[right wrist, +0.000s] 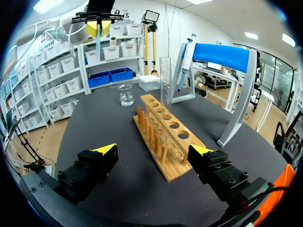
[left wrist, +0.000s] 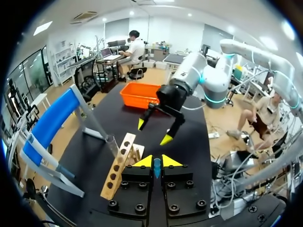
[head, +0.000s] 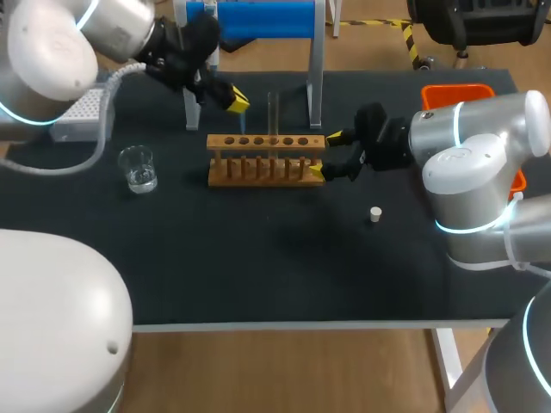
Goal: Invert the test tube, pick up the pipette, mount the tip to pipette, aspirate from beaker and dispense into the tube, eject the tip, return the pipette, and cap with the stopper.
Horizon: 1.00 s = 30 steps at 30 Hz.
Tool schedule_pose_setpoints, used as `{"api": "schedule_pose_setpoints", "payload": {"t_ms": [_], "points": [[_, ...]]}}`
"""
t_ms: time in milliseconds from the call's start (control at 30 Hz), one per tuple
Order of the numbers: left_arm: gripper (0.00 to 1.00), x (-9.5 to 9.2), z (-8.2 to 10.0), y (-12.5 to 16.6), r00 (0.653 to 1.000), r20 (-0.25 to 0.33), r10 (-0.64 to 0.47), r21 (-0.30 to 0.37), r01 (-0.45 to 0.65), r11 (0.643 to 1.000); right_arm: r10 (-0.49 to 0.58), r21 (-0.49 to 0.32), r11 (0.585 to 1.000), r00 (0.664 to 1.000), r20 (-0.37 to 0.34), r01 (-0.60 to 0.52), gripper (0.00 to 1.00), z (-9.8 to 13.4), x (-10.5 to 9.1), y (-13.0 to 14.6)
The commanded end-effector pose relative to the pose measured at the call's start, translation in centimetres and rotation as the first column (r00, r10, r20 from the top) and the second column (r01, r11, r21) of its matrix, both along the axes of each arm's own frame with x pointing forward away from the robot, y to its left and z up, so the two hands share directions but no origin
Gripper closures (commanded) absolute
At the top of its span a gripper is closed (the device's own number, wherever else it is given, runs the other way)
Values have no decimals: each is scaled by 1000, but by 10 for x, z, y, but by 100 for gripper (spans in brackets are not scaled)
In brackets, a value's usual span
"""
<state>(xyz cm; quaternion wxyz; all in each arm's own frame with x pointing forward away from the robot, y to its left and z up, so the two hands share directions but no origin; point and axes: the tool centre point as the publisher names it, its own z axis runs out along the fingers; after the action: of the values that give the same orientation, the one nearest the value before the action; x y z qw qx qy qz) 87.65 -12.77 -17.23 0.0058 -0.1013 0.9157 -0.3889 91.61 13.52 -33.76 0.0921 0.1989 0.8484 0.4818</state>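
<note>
A clear test tube (head: 273, 112) stands upright in the wooden rack (head: 267, 159) at mid-table. My right gripper (head: 325, 155) is open at the rack's right end, one finger on each side of it; its wrist view looks along the rack (right wrist: 161, 135) to the tube (right wrist: 165, 80). My left gripper (head: 234, 99) hovers behind the rack's left part, shut on a small blue pipette tip (left wrist: 156, 169), which also shows in the right wrist view (right wrist: 98, 40). The pipette (right wrist: 188, 52) hangs on the blue stand (head: 258, 21). The beaker (head: 138, 168) is at the left and the white stopper (head: 375, 214) at the right front.
A white tip box (head: 82, 116) sits at the back left under my left arm. An orange bin (head: 456, 93) stands at the back right. The stand's legs (head: 315, 82) come down just behind the rack.
</note>
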Motion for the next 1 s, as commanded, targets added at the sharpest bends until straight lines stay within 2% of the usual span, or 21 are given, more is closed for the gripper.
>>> {"api": "schedule_pose_setpoints", "payload": {"t_ms": [33,467,1000], "points": [[100,-3,5,-12,1000,5,2,8,-2,1000,1,-1,1000,1000,-1,-2,0,1,0,-1],[100,2,8,-44,1000,5,-21,-1,21,1000,1,-1,1000,1000,-1,-2,0,1,0,-1],[100,1,10,-46,1000,19,19,-17,-19,1000,1,-1,1000,1000,-1,-2,0,1,0,-1]]}}
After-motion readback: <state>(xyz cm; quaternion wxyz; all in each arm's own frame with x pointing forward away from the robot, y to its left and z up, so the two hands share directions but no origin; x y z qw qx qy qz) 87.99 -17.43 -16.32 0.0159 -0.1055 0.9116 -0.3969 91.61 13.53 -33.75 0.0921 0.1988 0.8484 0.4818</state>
